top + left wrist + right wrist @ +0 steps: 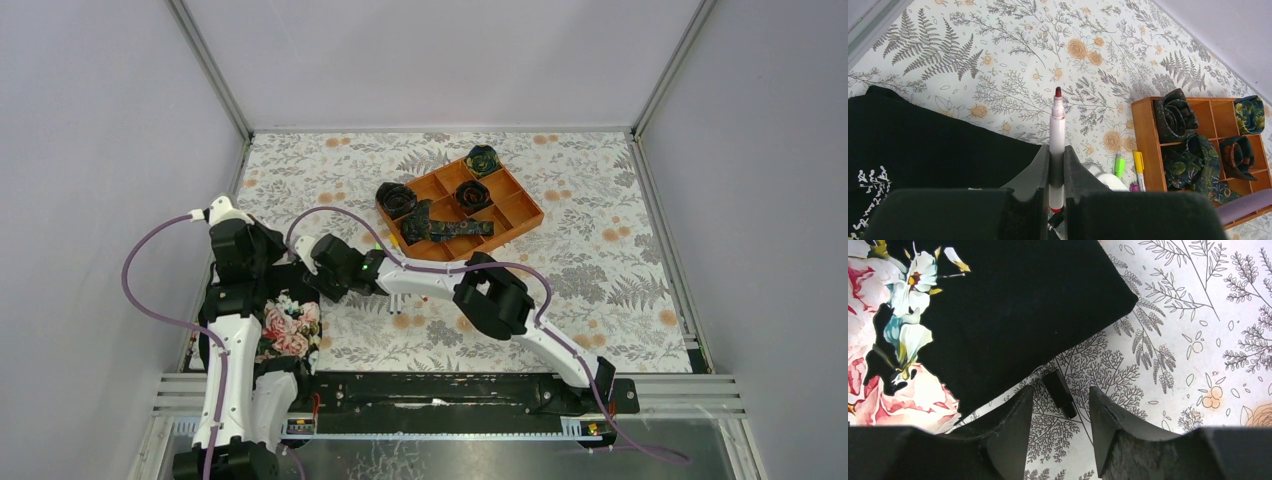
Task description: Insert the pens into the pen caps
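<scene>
left pincer (1057, 150) clamps red-tipped pen (1057, 120); right pincer (1060, 388) gapes over black cap (1064, 401) beside dark cloth (1023, 315) edge.

Neon-grn piece (1119, 164) half hidden behind arm (1108, 180): pen or cap unclear.

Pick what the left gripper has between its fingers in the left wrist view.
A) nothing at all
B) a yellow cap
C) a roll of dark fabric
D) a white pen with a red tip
D: the left gripper is shut on the white pen, whose barrel sticks out beyond the fingers and ends in a dark red tip.
</scene>
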Controlling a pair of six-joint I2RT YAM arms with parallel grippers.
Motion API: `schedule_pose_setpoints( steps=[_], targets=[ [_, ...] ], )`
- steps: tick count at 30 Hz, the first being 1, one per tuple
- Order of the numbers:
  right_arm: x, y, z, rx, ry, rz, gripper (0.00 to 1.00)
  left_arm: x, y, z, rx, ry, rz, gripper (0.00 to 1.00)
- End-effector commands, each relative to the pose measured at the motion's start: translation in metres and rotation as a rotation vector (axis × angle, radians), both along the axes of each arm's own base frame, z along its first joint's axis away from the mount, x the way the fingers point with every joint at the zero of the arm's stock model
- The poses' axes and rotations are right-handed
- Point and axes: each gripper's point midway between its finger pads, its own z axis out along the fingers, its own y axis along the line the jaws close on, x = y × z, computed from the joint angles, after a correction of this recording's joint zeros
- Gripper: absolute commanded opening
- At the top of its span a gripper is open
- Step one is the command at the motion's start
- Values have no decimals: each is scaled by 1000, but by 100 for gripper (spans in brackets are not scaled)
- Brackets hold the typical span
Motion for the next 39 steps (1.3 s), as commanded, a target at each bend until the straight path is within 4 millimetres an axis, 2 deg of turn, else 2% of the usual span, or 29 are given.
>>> schedule_pose_setpoints(
  steps=[1, 6, 8, 12, 16, 20, 23, 26, 30, 34, 36, 39],
  targets=[
    [5, 4, 6, -4, -23, 21, 50, 4, 4, 15, 10, -43, 12, 0],
    [7, 3, -3, -9, 4, 18, 44, 4, 2, 14, 5, -42, 3, 0],
    [8, 2, -7, -16, 13, 17, 36, 4, 2, 14, 4, -43, 1, 0],
    [10, -5, -9, -34, 18, -12, 13, 6, -4, 14, -5, -48, -32, 0],
    [17, -25, 7, -8, 54, -107, 0, 11, -28, 14, -46, -79, -173, 0],
    [26, -59, 42, 79, 140, -246, 0, 14, -58, 15, -107, -112, -340, 0],
    [27, -85, 79, 177, 177, -321, 0, 13, -82, 16, -146, -129, -467, 0],
    [30, -116, 114, 268, 210, -409, 0, 4, -124, 24, -165, -164, -651, 0],
    [39, -162, 157, 427, 265, -541, 0, -25, -181, 42, -181, -246, -933, 0],
    [32, -188, 215, 651, 291, -563, 0, -62, -226, 61, -234, -337, -1189, 0],
    [25, -195, 246, 778, 294, -551, 0, -78, -245, 71, -278, -373, -1298, 0],
    [14, -212, 289, 953, 283, -549, 0, -95, -259, 85, -333, -452, -1382, 0]
  ],
)
